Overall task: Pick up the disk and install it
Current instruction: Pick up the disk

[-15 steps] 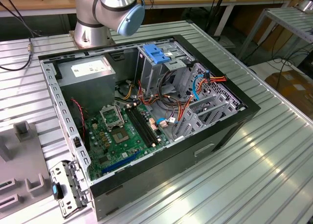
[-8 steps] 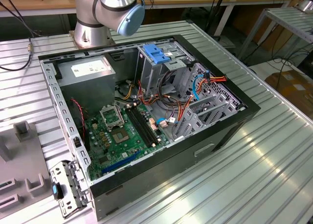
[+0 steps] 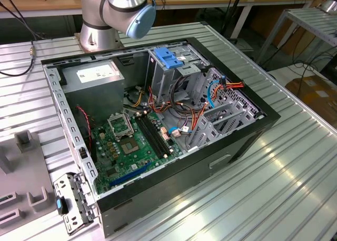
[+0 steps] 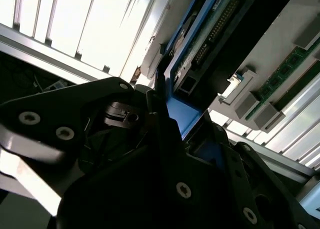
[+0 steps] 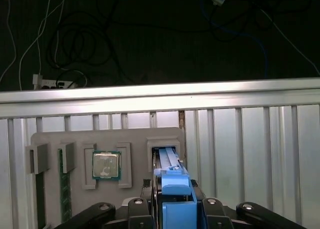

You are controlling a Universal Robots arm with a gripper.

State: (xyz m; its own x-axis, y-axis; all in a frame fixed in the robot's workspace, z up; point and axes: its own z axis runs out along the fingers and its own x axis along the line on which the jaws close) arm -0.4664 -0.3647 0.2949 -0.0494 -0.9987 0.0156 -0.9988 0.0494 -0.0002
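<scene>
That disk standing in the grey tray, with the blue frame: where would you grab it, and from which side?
Probably by its two broad flat faces, near the exposed blue-framed end, coming straight down from above. The disk stands on edge in a slot of the grey tray, and most of it sticks out.

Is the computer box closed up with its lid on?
No, in the exterior view the computer case lies open on its side, with the green motherboard and coloured cables inside in plain sight.
</scene>
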